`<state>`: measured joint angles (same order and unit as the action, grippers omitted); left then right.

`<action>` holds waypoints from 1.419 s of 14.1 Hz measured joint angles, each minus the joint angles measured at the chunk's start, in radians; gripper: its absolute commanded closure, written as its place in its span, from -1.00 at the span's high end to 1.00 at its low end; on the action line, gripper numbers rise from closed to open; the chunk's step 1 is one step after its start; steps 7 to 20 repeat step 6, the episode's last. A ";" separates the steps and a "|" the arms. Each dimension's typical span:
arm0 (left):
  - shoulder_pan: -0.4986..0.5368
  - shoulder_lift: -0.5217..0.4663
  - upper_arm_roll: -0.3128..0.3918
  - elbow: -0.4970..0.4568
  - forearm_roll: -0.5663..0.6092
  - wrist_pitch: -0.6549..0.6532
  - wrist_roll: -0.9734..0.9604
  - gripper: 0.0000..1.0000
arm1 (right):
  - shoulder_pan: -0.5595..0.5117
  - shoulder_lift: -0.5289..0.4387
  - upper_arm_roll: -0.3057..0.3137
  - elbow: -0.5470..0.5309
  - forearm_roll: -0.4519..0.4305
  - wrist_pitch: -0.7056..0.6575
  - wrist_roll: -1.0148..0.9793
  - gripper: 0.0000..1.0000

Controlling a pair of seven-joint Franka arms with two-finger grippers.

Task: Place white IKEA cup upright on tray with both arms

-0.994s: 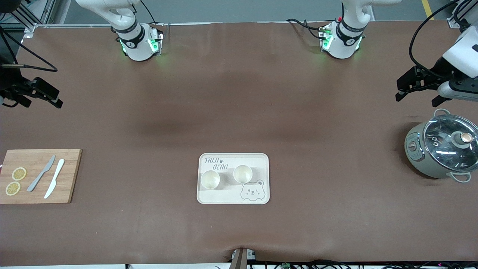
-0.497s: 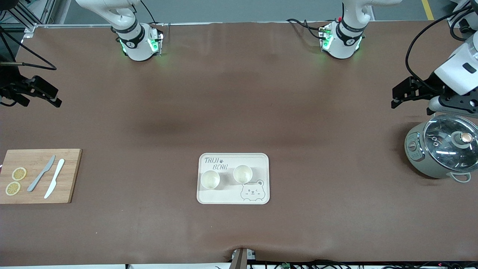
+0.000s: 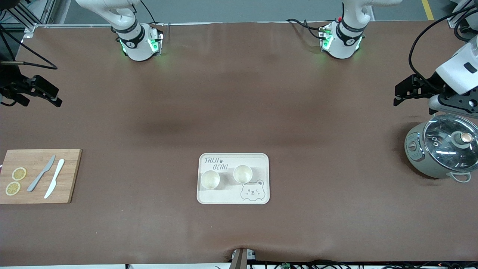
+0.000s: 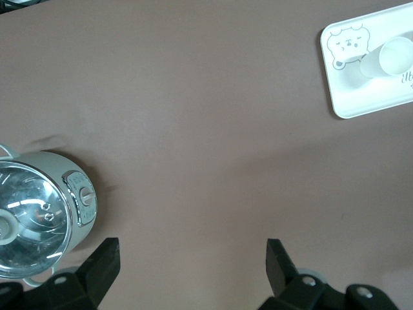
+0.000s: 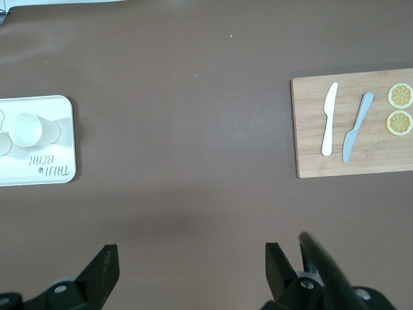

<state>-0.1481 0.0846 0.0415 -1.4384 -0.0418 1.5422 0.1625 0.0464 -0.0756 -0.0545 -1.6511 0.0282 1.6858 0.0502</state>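
Note:
The cream tray (image 3: 262, 161) with lettering and a bear drawing lies mid-table, near the front camera. Two white cups stand upright on it, side by side: one (image 3: 210, 179) toward the right arm's end, one (image 3: 242, 174) toward the left arm's end. My left gripper (image 3: 396, 97) is open and empty, up over bare table by the pot. My right gripper (image 3: 58, 98) is open and empty, over bare table at the right arm's end. The left wrist view shows the tray (image 4: 361, 97), a cup (image 4: 393, 58) and open jaws. The right wrist view shows the tray (image 5: 39, 174) and a cup (image 5: 29, 129).
A grey pot with a glass lid (image 3: 442, 151) stands at the left arm's end. A wooden cutting board (image 3: 69, 175) with two knives and two lemon slices lies at the right arm's end. Brown cloth covers the table.
My left gripper has shifted slightly over the table by the pot and turned a little. My right gripper has barely drifted. Tray and cups have not moved.

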 measured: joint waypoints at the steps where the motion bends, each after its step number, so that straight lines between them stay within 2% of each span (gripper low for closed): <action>1: -0.001 0.000 0.000 0.000 0.000 -0.002 0.000 1.00 | 0.000 0.000 0.000 0.000 0.000 -0.001 0.000 1.00; 20: -0.002 0.002 0.003 0.000 0.000 -0.005 0.000 1.00 | 0.000 0.000 0.002 0.000 0.000 -0.002 0.000 1.00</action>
